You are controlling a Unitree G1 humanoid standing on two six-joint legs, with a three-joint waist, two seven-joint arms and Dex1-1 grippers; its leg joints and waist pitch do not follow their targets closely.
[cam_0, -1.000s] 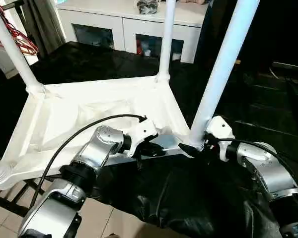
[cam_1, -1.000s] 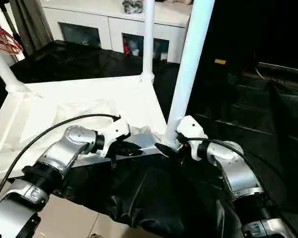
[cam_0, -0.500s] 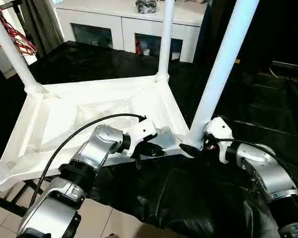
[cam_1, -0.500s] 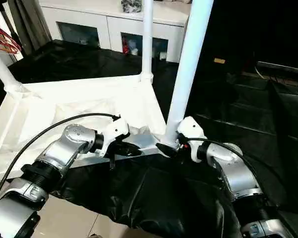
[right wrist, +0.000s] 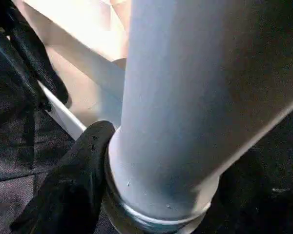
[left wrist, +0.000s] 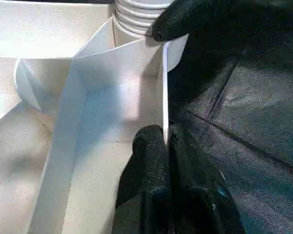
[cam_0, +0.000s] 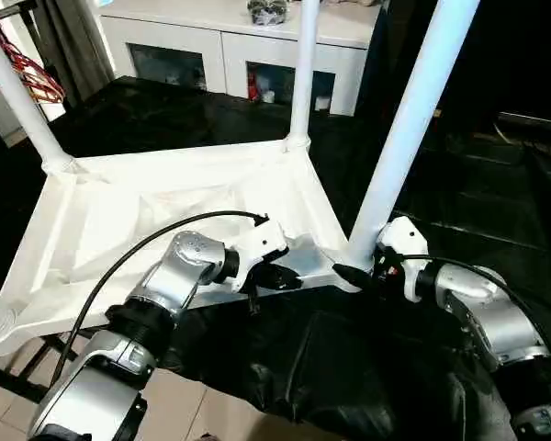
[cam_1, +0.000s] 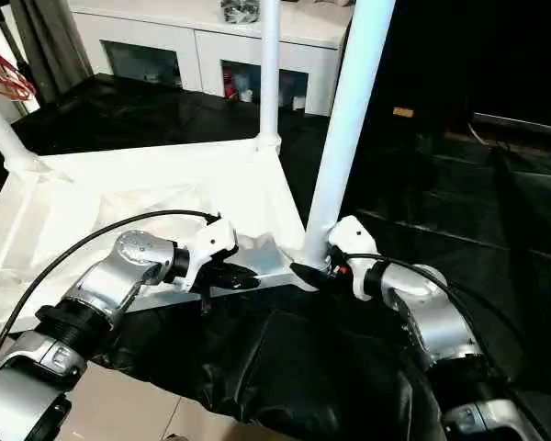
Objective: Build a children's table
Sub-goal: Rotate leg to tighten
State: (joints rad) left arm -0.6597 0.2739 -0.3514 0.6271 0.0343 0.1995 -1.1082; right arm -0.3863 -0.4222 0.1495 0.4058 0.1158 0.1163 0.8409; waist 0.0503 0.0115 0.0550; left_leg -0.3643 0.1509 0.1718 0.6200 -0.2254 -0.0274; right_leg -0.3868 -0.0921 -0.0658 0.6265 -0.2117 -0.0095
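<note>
The children's table top point(cam_0: 119, 230) lies upside down, white and rimmed, on black cloth. Three white legs stand up from its corners: the near right leg point(cam_0: 404, 129), a far leg point(cam_0: 303, 73) and a left leg point(cam_0: 18, 92). My left gripper point(cam_0: 289, 278) is shut on the thin front rim point(left wrist: 164, 97) close to the near right corner. My right gripper point(cam_1: 305, 269) clasps the flared base of the near right leg point(right wrist: 185, 97). One black finger point(right wrist: 73, 185) presses against the leg's collar, and the other is hidden behind the leg.
A white cabinet with glass doors point(cam_0: 239, 46) stands at the back. Black cloth point(cam_0: 349, 367) covers the surface under and in front of the table top. Red cables point(cam_0: 32, 78) hang at the far left beside a dark curtain.
My right gripper's fingers have closed in around the base of the near right leg. The left gripper keeps its hold on the rim. The view has shifted slightly.
</note>
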